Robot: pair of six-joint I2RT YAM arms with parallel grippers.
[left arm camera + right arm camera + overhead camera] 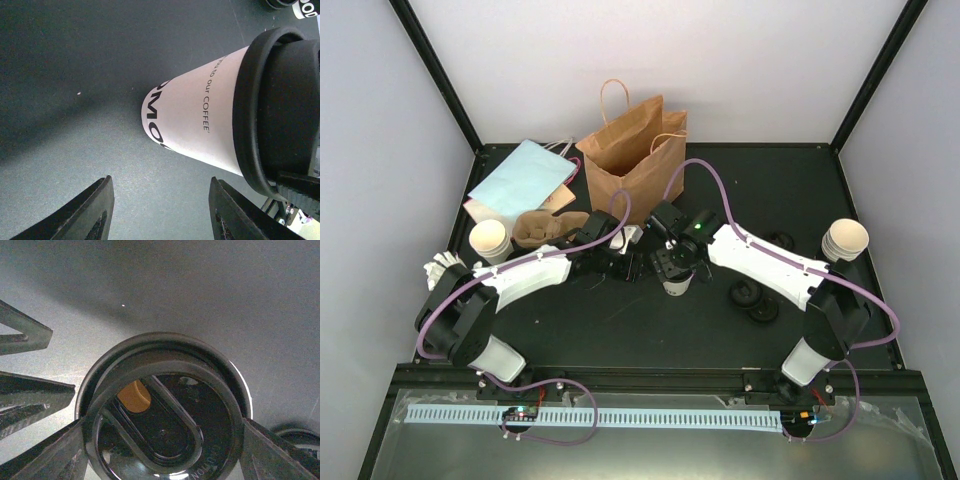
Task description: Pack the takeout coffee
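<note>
Two arms of mine reach in over the black table [720, 335], and they meet near its middle. At the back stands the brown paper bag [632, 155], upright with its mouth open. The flat blue bag [520, 175] lies to its left, and the cardboard tray [548, 228] sits just in front of that. A left stack of cups [490, 240] and a right stack of cups [845, 240] stand near the table's side edges. My right pincer [160, 440] comes down from above onto the coffee cup [195, 125], a pale one with black lettering. It stands upright mid-table, well short of the brown bag. The fingers press both sides of its black lid [165, 410], so I am grasping it there. My left pincer [160, 210] is just beside the cup, released, with nothing between its fingers. Loose lids [755, 297] lie to the right of the cup.
</note>
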